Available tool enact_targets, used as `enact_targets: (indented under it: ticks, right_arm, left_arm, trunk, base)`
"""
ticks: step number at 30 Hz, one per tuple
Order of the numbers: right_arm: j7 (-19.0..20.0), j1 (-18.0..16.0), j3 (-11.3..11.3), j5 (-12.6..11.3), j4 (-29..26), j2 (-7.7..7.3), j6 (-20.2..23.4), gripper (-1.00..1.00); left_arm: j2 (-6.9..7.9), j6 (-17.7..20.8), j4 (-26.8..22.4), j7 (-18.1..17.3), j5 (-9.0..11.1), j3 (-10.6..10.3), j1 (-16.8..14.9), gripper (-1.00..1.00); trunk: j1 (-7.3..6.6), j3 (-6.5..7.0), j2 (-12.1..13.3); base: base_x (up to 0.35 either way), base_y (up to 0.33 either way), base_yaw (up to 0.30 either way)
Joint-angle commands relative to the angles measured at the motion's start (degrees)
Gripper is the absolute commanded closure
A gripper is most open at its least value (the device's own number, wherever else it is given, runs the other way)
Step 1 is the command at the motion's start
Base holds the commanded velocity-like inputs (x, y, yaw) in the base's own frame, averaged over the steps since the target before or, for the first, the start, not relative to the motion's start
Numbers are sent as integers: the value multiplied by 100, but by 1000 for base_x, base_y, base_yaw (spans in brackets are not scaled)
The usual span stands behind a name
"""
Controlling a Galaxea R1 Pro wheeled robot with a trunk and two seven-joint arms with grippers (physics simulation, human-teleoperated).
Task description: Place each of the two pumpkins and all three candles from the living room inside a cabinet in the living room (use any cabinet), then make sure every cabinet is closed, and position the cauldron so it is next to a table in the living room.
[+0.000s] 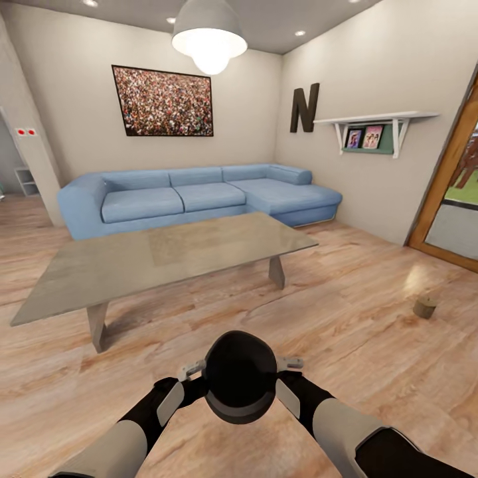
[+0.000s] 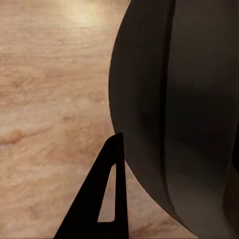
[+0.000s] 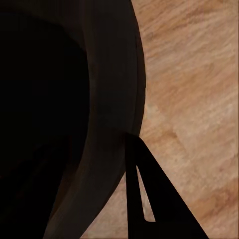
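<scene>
The black cauldron (image 1: 239,380) sits low in the centre of the head view, held between my two arms. My left gripper (image 1: 189,372) grips its left rim and my right gripper (image 1: 289,365) its right rim. In the left wrist view a dark finger (image 2: 107,199) lies against the cauldron's outer wall (image 2: 179,109). In the right wrist view a finger (image 3: 149,199) presses outside the rim (image 3: 107,99), with the dark inside beyond. One beige candle (image 1: 425,307) stands on the floor at the right. The pumpkins and the cabinet are out of view.
A long grey low table (image 1: 166,255) stands just ahead of the cauldron. A blue corner sofa (image 1: 199,196) is behind it against the wall. A wood-framed glass door (image 1: 458,192) is at the right, with open wooden floor between it and the table.
</scene>
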Motion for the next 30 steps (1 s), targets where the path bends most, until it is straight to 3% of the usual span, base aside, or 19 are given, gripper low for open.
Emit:
enact_targets:
  ticks: [1, 12, 30]
  right_arm:
    - [-44, -9, -69, 101, -177, 0, -44, 100]
    - [-44, -9, -69, 102, -177, 0, -38, 100]
    - [-44, -9, -64, 102, -177, 0, -38, 100]
  left_arm:
    - [11, 32, -7, 76, -69, -42, 2, 100]
    - [9, 32, -8, 77, -69, -42, 2, 100]
    - [9, 32, -7, 76, -74, -42, 3, 100]
  trunk:
    - [1, -3, -3]
    - [1, 20, -3]
    - [1, 56, -3]
  base:
    - [260, -1, 282]
    - [294, -20, 284]
    - [214, -155, 284]
